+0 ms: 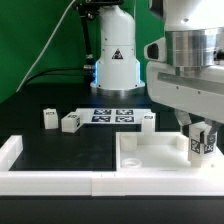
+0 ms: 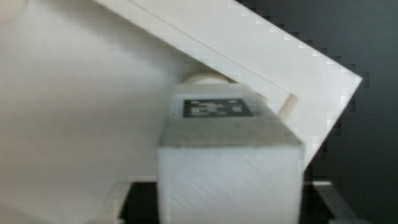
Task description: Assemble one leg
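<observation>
My gripper (image 1: 199,132) is shut on a white leg (image 1: 201,141) with a black-and-white marker on its side. It holds the leg upright over the right corner of the white square panel (image 1: 150,155). In the wrist view the leg (image 2: 226,160) fills the space between the dark fingers (image 2: 150,200), its marker face showing. Just past the leg's end lies the panel's corner with a rounded socket (image 2: 210,78) inside the raised rim (image 2: 267,60). Whether the leg touches the socket I cannot tell. Three more legs lie on the table: one (image 1: 47,118), a second (image 1: 71,122) and a third (image 1: 148,121).
The marker board (image 1: 114,116) lies at the back middle, before the arm's white base (image 1: 116,62). A low white rail (image 1: 60,183) runs along the front edge, with a raised block (image 1: 8,150) at the exterior view's left. The table is black.
</observation>
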`<move>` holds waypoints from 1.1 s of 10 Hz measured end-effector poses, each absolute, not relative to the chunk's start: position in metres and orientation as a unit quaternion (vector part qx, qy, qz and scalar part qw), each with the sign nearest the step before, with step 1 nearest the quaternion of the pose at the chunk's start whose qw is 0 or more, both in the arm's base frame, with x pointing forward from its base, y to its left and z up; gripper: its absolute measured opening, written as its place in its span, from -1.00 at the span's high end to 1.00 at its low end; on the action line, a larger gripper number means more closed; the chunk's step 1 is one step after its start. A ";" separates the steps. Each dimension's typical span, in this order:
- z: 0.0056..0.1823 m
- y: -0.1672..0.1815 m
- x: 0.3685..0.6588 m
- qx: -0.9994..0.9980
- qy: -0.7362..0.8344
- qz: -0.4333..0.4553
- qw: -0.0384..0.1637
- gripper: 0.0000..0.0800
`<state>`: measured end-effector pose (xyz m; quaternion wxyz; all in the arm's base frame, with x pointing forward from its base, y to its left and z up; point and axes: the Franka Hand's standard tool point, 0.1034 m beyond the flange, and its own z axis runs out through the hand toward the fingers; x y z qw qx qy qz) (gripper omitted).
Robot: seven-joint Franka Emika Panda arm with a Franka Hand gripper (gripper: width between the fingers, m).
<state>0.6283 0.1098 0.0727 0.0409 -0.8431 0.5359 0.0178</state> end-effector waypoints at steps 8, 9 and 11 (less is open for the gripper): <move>0.073 0.113 0.628 -0.725 0.686 0.034 0.045 -0.24; 0.073 0.114 0.628 -0.766 0.641 0.030 0.046 -0.54; 0.073 0.118 0.626 -0.845 0.532 0.026 0.049 -0.60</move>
